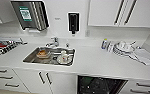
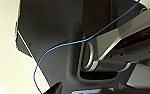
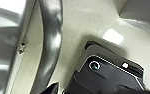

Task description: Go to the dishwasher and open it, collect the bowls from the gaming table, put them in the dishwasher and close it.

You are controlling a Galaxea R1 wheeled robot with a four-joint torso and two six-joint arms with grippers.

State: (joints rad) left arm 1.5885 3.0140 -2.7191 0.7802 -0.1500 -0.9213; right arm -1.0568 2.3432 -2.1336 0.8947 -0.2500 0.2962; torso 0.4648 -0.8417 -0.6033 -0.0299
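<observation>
1. Below the counter [image 1: 98, 62], right of the sink [image 1: 49, 56]: dishwasher [image 1: 99, 85], open, dark inside.
2. Sink holds dishes; faucet [image 1: 53, 42] behind it.
3. Stacked plates [image 1: 122, 48] on the counter, far right.
4. Grippers: state of either cannot be told; no placing relative to them possible.

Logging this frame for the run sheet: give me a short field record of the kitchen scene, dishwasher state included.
location: kitchen counter, white, seen from the head view
dishwasher: opening under the counter right of the sink shows a dark inside with racks
sink: steel basin set in the counter, with dishes inside
tap: behind the sink
counter right: bottle and stacked plates
wall: paper dispenser, dark soap dispenser
bowls: none identifiable
grippers: fingers not discernible
</observation>
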